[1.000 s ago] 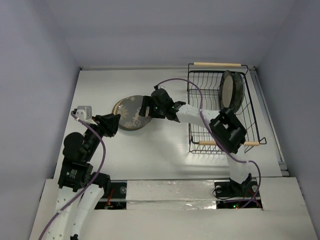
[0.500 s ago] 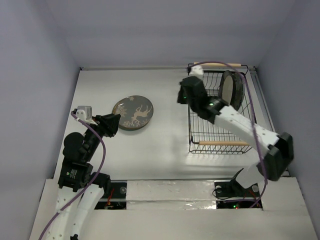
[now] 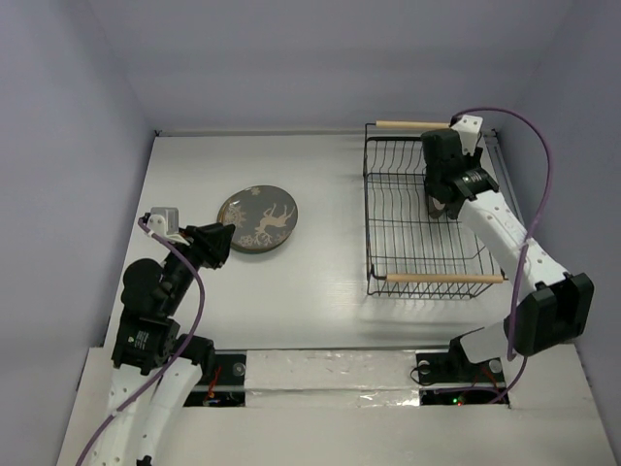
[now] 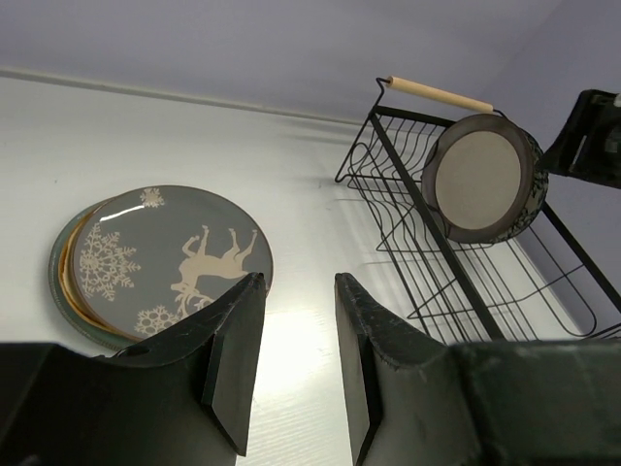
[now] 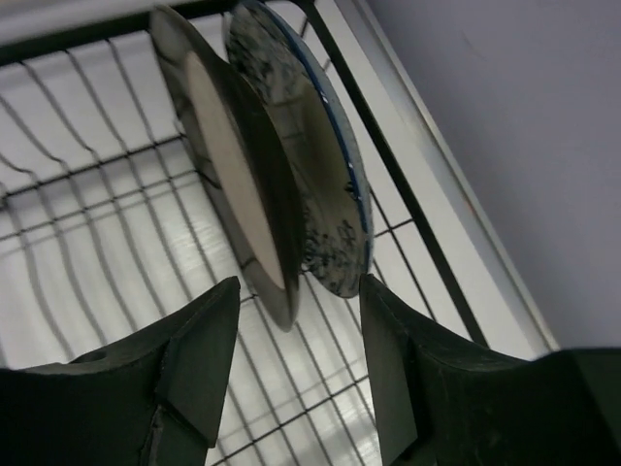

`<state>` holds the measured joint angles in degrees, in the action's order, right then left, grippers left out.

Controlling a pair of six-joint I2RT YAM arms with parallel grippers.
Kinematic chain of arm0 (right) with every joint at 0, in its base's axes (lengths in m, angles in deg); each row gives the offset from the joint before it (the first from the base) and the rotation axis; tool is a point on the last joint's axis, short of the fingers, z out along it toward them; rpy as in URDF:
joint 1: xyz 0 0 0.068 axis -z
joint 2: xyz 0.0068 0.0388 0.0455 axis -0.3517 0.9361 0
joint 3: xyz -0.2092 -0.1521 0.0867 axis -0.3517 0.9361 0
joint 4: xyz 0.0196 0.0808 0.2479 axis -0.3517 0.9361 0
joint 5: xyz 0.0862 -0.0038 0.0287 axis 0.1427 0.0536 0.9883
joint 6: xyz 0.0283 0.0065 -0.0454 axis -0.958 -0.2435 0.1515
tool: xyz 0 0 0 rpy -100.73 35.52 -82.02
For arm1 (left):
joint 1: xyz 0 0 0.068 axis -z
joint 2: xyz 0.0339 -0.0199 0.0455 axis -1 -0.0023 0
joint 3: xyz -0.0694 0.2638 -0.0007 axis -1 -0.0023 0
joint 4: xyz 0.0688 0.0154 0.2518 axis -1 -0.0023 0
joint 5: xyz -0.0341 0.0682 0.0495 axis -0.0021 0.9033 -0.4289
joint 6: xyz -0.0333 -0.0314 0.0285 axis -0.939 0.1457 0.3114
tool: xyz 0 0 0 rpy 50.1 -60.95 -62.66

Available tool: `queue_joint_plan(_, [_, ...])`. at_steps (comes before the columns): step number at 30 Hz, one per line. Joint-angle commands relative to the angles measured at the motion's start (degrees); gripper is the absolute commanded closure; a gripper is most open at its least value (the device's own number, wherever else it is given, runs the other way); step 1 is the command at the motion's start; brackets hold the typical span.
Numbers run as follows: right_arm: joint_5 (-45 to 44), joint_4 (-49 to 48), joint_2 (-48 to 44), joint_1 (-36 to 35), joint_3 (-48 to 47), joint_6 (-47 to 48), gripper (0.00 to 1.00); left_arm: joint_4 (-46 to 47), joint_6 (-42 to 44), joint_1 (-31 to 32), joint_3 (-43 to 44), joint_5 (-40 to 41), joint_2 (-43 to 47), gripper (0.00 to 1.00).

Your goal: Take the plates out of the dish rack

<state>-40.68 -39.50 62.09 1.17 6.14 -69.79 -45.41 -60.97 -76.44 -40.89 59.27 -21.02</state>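
Two plates stood in the rack at that moment?

Two. Take the white table (image 3: 320, 282) first: the dish rack (image 3: 370, 216) sat on its right side. Inside it, towards the far right corner, the dark-rimmed beige plate (image 5: 228, 184) and the floral-rimmed white plate (image 5: 325, 165) stood on edge, close side by side.

And the others?

Left of the rack, well apart from it, a stack lay flat on the table. The brown-grey plate (image 4: 170, 252) with its white deer and snowflakes was on top. The rim of a teal plate (image 4: 54, 277) showed beneath it.

Your jaws?

My right gripper (image 5: 301, 291) hung over the two standing plates with its jaws apart, clamped on nothing. I couldn't tell whether a finger touched either rim. My left gripper (image 4: 296, 291) was just beside the near-left edge of the stack, its jaws apart as well and empty.
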Motion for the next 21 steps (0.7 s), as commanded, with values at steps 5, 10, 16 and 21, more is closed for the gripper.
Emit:
queue_joint_plan(5, [1.1, 2.7, 9.8, 4.8, -6.3, 4.3, 0.46, 1.3, -0.9, 0.7, 0.2, -0.9, 1.0, 0.68])
queue_joint_plan(10, [0.1, 1.6, 13.2, 6.1, -8.0, 6.1, 0.52, 1.2, -0.7, 0.7, 0.2, -0.9, 1.0, 0.68])
queue_joint_plan(16, [-1.7, 3.4, 16.0, 6.1, -10.6, 7.9, 0.66, 1.3, -0.7, 0.7, 0.3, -0.9, 1.2, 0.68])
queue_joint_plan(21, [-2.7, 4.4, 15.9, 6.1, -11.4, 8.9, 0.88, 1.3, -0.8, 0.7, 0.3, -0.9, 1.2, 0.68])
